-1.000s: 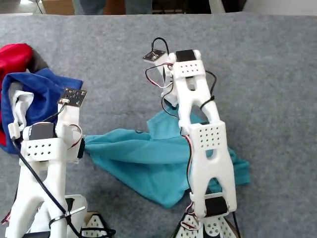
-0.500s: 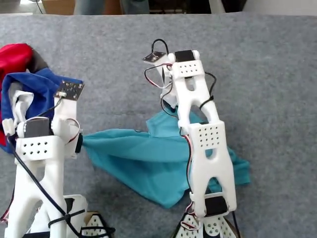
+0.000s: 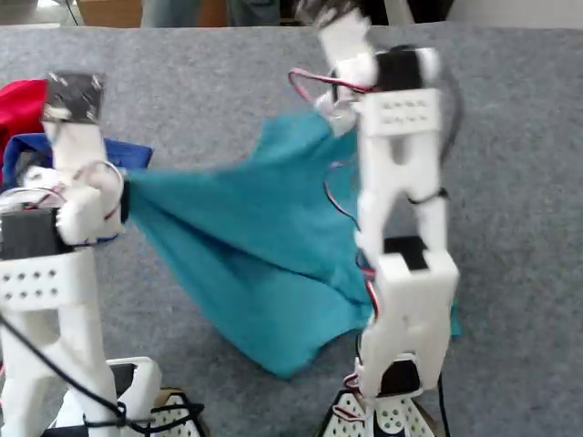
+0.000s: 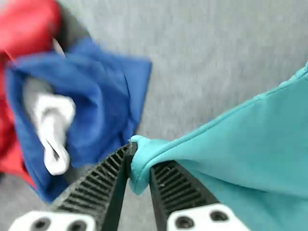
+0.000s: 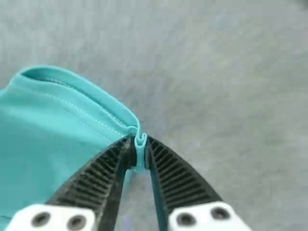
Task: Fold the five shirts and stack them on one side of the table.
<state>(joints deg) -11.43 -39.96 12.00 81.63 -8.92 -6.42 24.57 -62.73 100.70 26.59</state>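
A teal shirt [image 3: 260, 241] hangs stretched between both arms above the grey table [image 3: 519, 137]. My left gripper [image 4: 139, 166] is shut on one corner of the teal shirt [image 4: 231, 154]; in the high view it sits at the left [image 3: 123, 196]. My right gripper [image 5: 139, 147] is shut on a hemmed edge of the teal shirt [image 5: 53, 120], raised at the far middle [image 3: 332, 105]. The shirt's lower part trails to the table near the arm bases. A heap of shirts at the far left holds a blue one [image 4: 96, 106], a red one [image 4: 29, 24] and a white one [image 4: 50, 125].
The heap of shirts [image 3: 27, 123] lies at the table's left edge behind the left arm. Bare grey cloth [image 3: 519, 228] stretches over the right half. Both arm bases [image 3: 383, 414] stand at the near edge.
Both grippers have risen and moved away from the near edge, lifting the teal shirt off the table and spreading it taut between them. The heap at the left has not moved.
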